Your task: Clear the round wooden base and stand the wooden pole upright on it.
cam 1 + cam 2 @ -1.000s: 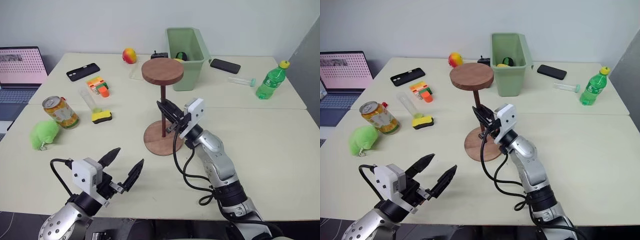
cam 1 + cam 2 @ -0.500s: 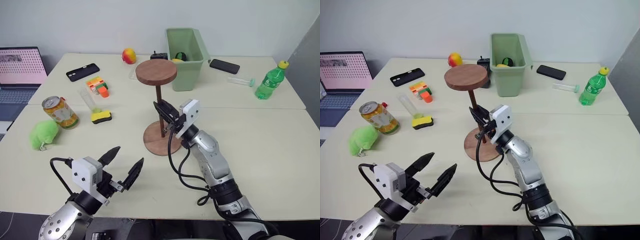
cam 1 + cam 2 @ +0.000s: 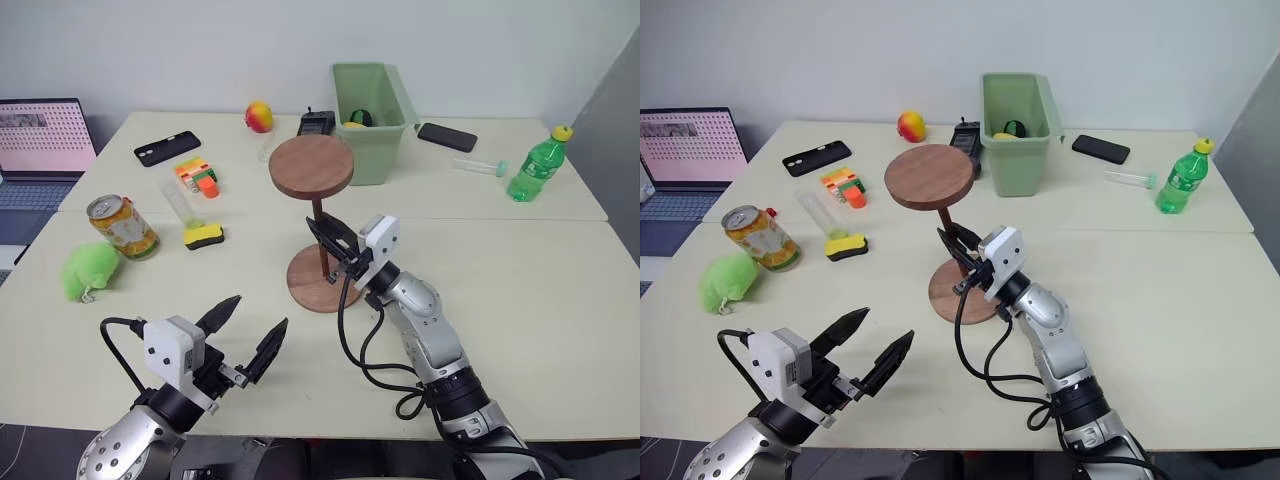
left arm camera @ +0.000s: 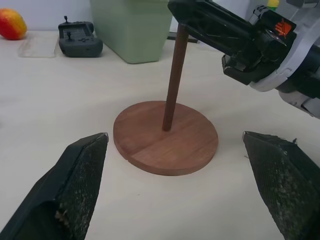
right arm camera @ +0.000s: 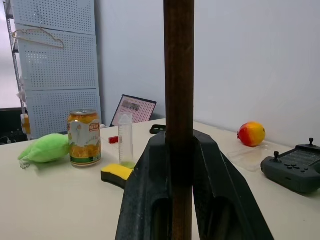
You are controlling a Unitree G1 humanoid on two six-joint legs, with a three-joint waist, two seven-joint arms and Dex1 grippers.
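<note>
Left eye view: the right gripper (image 3: pixel 330 243) is clamped on the wooden pole (image 3: pixel 320 228), whose lower end meets the centre of the round wooden base (image 3: pixel 322 278) near the middle of the table (image 3: pixel 560 300), its disc end up. The left gripper (image 3: pixel 246 333) hovers by the table's near edge, fingers spread wide and empty. The pole looks slightly tilted — letting go before it seats squarely could let the top-heavy rod topple.
</note>
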